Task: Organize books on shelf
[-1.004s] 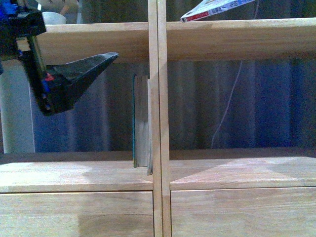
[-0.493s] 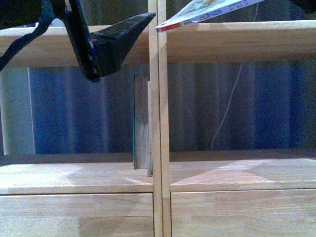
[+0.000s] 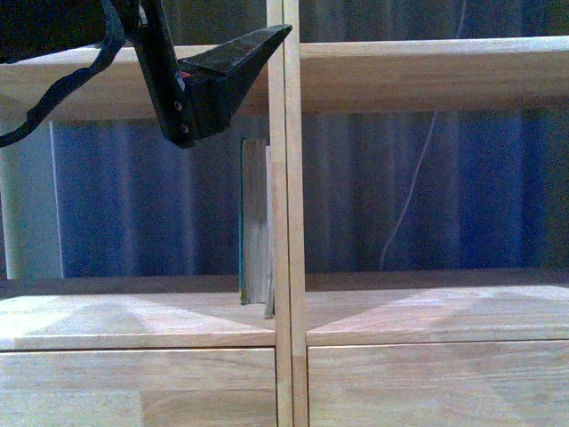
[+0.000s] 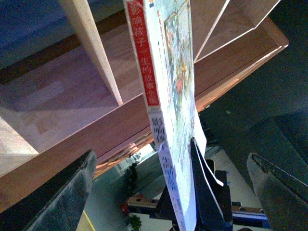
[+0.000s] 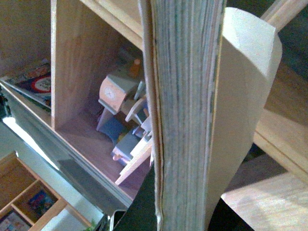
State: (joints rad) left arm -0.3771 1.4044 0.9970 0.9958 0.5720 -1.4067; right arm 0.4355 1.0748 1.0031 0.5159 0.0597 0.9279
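At eleven o'clock the left gripper [image 4: 171, 159] gapes wide and empty astride the paperback [image 4: 166, 96], which the right gripper [image 4: 186, 204] seems to pinch by one end, so a mistimed handover could drop it short of the teal books [image 3: 253, 222] upright against the divider [image 3: 286, 178] of the shelf [image 3: 427, 76].

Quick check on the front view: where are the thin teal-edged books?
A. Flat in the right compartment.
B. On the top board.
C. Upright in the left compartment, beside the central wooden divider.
C: the thin teal-edged books stand upright just left of the central wooden divider.
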